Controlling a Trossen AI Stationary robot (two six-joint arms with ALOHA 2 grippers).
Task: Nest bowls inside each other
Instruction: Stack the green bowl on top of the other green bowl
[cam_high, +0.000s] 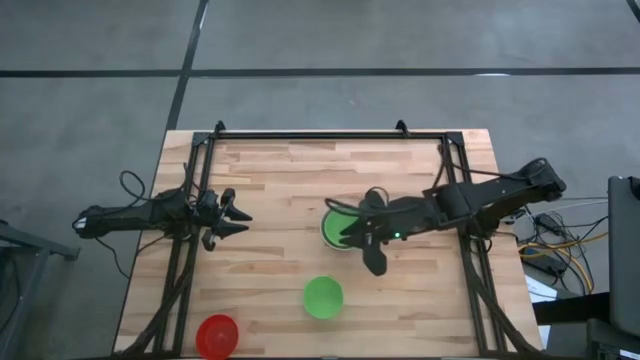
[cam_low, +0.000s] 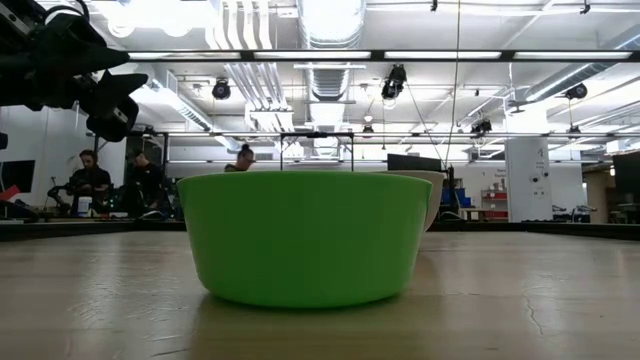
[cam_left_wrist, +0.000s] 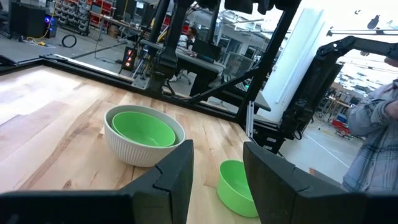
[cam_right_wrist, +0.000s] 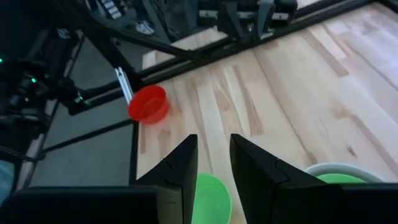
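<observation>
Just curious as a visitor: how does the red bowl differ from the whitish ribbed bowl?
The red bowl sits at the table's corner, empty as far as I can see; the white ribbed bowl sits mid-table with a green bowl nested inside. The red one looks smaller and smooth, the white one ribbed. Both stand upright and ungripped.

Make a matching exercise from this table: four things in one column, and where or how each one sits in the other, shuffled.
Things:
1. white bowl
2. red bowl
3. loose green bowl
4. left gripper

Places or states:
A. at the table's front left corner, alone
B. empty, open, over the table's left side
C. mid-table, a green bowl nested inside it
D. standing by itself, in front of the white bowl

Pairs: 1-C, 2-A, 3-D, 4-B
</observation>
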